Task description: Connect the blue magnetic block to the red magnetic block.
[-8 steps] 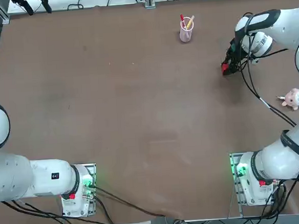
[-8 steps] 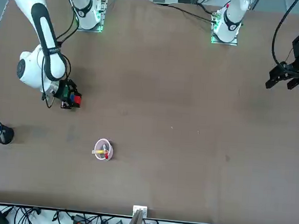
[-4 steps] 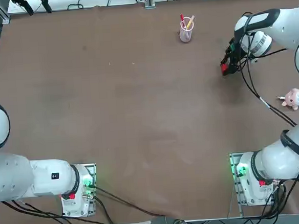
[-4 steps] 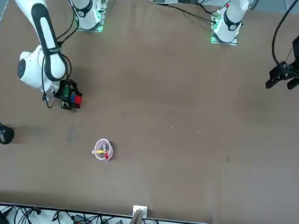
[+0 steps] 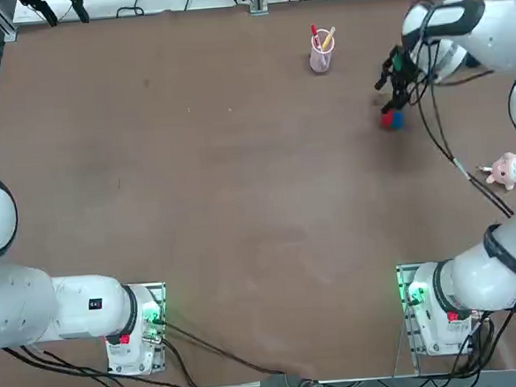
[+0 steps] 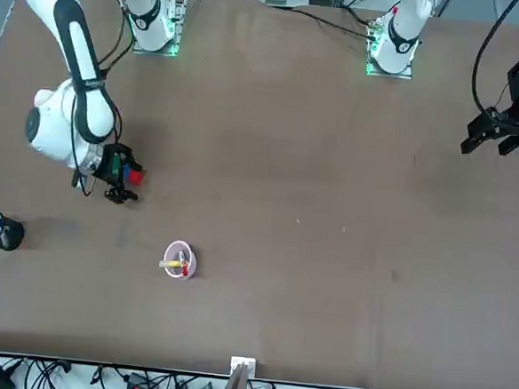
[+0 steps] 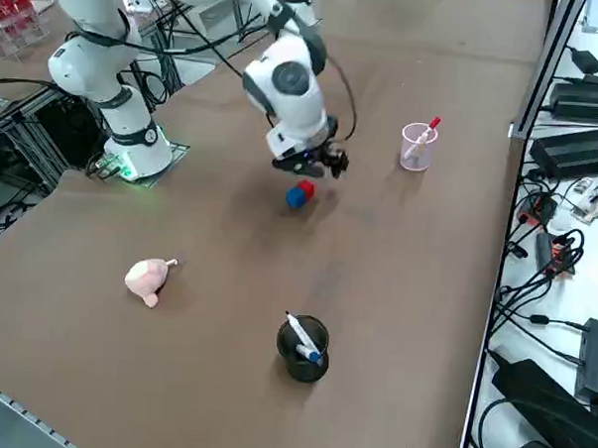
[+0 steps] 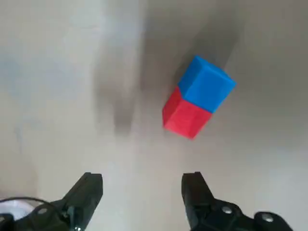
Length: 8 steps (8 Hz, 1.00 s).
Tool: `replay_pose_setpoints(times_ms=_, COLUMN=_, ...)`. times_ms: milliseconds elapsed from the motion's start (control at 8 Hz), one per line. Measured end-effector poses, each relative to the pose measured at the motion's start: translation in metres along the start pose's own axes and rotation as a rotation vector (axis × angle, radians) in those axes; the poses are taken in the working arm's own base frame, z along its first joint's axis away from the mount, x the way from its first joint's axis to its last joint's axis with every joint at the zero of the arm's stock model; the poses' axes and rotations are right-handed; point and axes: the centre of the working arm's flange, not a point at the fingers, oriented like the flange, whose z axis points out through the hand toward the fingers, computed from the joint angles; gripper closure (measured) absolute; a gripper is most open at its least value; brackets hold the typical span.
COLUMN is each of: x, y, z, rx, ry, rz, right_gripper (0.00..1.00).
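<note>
Around the blocks, the brown tabletop is stretching out bare and faintly scuffed, with cables and black equipment lying past its edge. On it, the blue magnetic block is sitting face to face against the red magnetic block. The right gripper is hovering near them, its two fingers standing wide apart and holding nothing. A pale pen cup is standing farther off.

The right side view is showing both a pink plush toy and a black mesh cup with markers; the top view is showing the toy but not that cup, and the front view the reverse.

In the front view, the gripper is partly hiding the blue block. The wrist view is cutting off a whitish thing, hard to identify.
</note>
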Motion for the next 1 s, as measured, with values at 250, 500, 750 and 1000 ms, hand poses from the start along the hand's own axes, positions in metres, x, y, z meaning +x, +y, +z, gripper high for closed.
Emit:
replay_pose_setpoints(times_ms=250, x=-0.020, y=-0.028, z=-0.076, rx=-0.041, ry=0.055, rz=-0.135, right_gripper=0.00)
replay_pose_setpoints(times_ms=500, x=-0.039, y=-0.042, z=-0.150, rx=-0.089, ry=0.166, rz=-0.280, right_gripper=0.00)
replay_pose_setpoints(times_ms=750, x=-0.052, y=-0.046, z=-0.205, rx=-0.145, ry=0.250, rz=-0.508, right_gripper=0.00)
replay_pose_setpoints(times_ms=1000, x=-0.058, y=-0.044, z=-0.247, rx=-0.185, ry=0.265, rz=-0.707, right_gripper=0.00)
